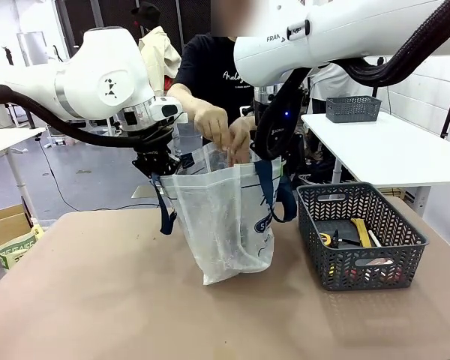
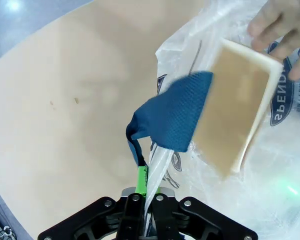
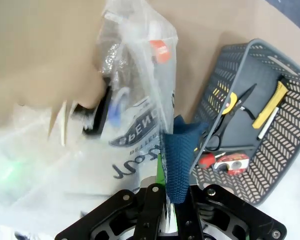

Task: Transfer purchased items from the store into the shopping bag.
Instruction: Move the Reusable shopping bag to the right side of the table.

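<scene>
Bagging at a mid-transfer stage. The robot's left hand (image 1: 159, 169) is pressed together on one dark navy woven strap handle (image 2: 175, 112) and a fold of film of the tall translucent white plastic shopping bag (image 1: 225, 217) with blue lettering. The right hand (image 1: 266, 154) is likewise pinched shut on the opposite navy strap (image 3: 182, 160), so the bag hangs open-mouthed between the two hands, its base apparently resting on the tan worktop (image 1: 97, 300). Just beyond the left hand's fingertips, a person's hand (image 2: 285, 30) holds a flat rectangular tan-faced pack with a cream rim (image 2: 237, 110) at the bag's mouth, judged to be the item now going in. Ahead of the right hand, a clear packet with a red label (image 3: 160, 50) and a dark object (image 3: 97, 117) show through the film, so part of the transfer is done. On the right hand's outer side, well apart from the left hand, the store, a dark grey rectangular plastic basket with herringbone openwork sides (image 1: 360, 266), stands near the bag. It contains black-handled scissors (image 3: 230, 115), a yellow-handled tool (image 3: 270, 102) and a small red-and-white item (image 3: 227, 162), so several items are left to move
</scene>
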Controlling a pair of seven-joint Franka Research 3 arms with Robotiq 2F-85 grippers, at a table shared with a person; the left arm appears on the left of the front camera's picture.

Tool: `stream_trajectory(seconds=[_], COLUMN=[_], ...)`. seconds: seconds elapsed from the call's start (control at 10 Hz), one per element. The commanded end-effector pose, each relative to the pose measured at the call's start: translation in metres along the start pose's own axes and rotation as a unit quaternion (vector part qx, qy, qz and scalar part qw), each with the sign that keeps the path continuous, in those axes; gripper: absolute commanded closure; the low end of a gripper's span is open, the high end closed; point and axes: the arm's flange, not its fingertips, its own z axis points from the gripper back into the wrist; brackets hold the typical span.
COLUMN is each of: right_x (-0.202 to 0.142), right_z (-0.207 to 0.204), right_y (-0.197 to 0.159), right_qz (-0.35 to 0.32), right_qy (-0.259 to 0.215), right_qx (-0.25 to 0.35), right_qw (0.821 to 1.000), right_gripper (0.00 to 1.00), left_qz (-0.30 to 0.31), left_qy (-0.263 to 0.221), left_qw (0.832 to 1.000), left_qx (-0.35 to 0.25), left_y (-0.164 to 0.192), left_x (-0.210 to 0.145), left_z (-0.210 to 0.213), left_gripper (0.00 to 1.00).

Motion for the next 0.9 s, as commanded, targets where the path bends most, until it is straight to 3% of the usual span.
stream_trajectory(seconds=[0.0, 0.8], right_x=[-0.0015, -0.0070], right_z=[-0.0001, 0.0028], right_y=[-0.0030, -0.0059], right_qz=[0.008, 0.003], right_qy=[0.010, 0.019], right_qx=[-0.012, -0.016], right_qw=[1.000, 1.000], right_gripper=[1.00, 1.00], left_qz=[-0.011, -0.008], left_qy=[-0.007, -0.003], left_qw=[1.000, 1.000], left_qx=[0.000, -0.013], left_y=[0.0042, 0.0039], left_x=[-0.0028, -0.0036], left_z=[0.0031, 0.0058], left_gripper=[1.00, 1.00])
